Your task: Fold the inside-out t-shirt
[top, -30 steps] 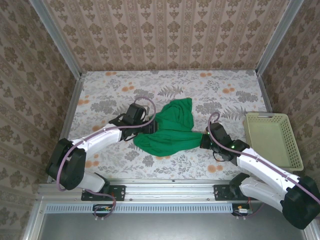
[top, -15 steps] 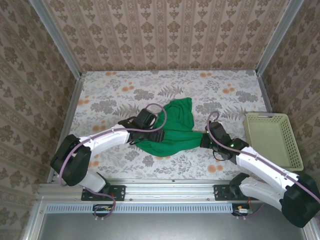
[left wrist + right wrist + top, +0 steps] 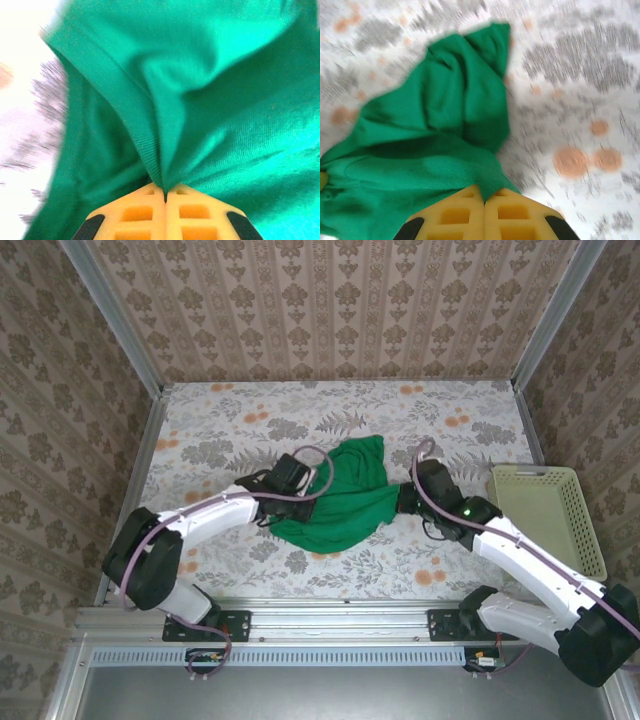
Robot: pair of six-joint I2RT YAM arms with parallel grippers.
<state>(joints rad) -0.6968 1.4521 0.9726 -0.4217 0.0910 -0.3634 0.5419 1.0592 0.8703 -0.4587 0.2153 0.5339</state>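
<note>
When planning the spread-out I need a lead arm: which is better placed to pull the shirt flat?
Probably right. The right gripper is shut on the outer edge of the t-shirt, bare table beside it; the left gripper pinches a fold inside the heap.

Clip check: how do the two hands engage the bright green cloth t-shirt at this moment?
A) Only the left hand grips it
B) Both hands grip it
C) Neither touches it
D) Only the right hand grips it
B: the wrist views show the left hand and the right hand each closed on a pinched fold of the bright green cloth t-shirt.
</note>
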